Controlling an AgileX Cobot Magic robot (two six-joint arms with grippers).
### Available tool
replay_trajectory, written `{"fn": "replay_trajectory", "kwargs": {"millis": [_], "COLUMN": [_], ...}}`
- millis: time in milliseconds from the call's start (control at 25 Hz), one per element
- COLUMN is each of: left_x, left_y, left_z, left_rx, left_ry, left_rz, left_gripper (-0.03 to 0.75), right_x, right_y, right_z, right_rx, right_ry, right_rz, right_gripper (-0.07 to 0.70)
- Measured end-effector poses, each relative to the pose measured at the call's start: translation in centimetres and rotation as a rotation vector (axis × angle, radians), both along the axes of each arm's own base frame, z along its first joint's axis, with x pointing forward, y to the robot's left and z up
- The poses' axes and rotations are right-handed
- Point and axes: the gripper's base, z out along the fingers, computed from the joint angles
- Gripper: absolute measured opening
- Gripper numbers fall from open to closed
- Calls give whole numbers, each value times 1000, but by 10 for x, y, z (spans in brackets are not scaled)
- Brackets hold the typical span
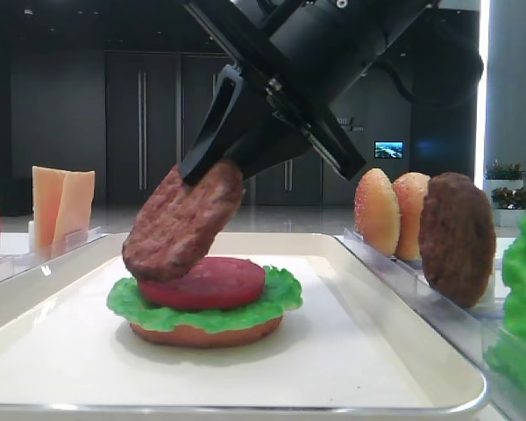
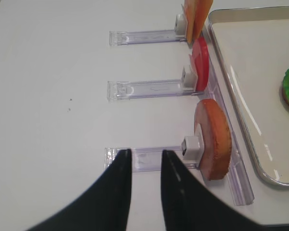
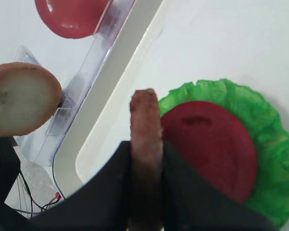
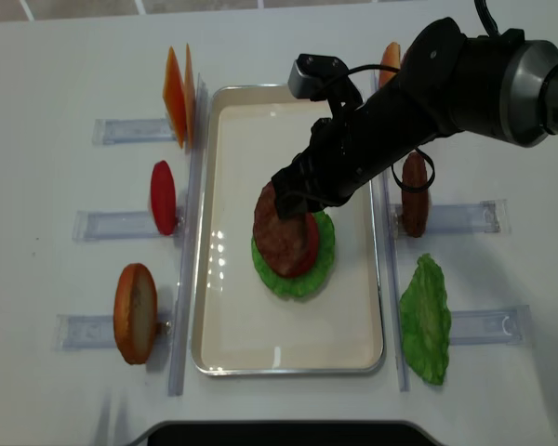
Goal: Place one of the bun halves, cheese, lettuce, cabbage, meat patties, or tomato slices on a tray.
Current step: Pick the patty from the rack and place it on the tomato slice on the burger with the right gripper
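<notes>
The right gripper (image 1: 212, 171) is clamped on a meat patty (image 1: 184, 221), its two black fingers pinching the disc by its upper edge. In the right wrist view the patty shows edge-on between the fingers (image 3: 108, 183). The patty hangs tilted above the tray (image 4: 225, 327), its lower edge close over the tomato slice (image 1: 214, 281) at the left side of the stack; whether the two touch is hard to tell from these angles.

On the tray, near its middle, the stack runs from the bottom up: a flat brown bun base (image 1: 206, 334), a ruffled green lettuce leaf (image 1: 272, 301), then the red tomato slice on top.

Right of the tray, in the clear holders (image 4: 465, 217), stand a second meat patty (image 4: 414, 206) on edge, bun halves (image 1: 377, 210) behind it, and a loose lettuce leaf (image 4: 425, 319) nearer the front.

Left of the tray, cheese slices (image 4: 175, 97) stand in the far holder, another tomato slice (image 4: 163, 197) in the middle one, and a bun half (image 4: 135, 312) in the near one.

The left gripper (image 2: 146, 159) hovers over the white table (image 2: 48, 72) left of the tray, well to the left of that near bun half, its jaws apart with nothing between them.
</notes>
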Motion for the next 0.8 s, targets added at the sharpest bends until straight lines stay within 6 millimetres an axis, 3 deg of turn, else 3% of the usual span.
{"fn": "replay_trajectory", "kwargs": {"millis": [360,640,800], "left_x": [0,0,0], "left_y": [0,0,0], "left_z": [0,0,0], "left_rx": [0,0,0], "left_ry": [0,0,0], "left_rz": [0,0,0], "left_gripper": [159,159,159], "right_x": [0,3,13], "right_y": [0,-8,-11], "right_z": [0,-3,10], "right_rx": [0,-131,-230], "right_ry": [-2,-44,-81], "right_rz": [-1,38,28], "right_gripper": [130,394,462]}}
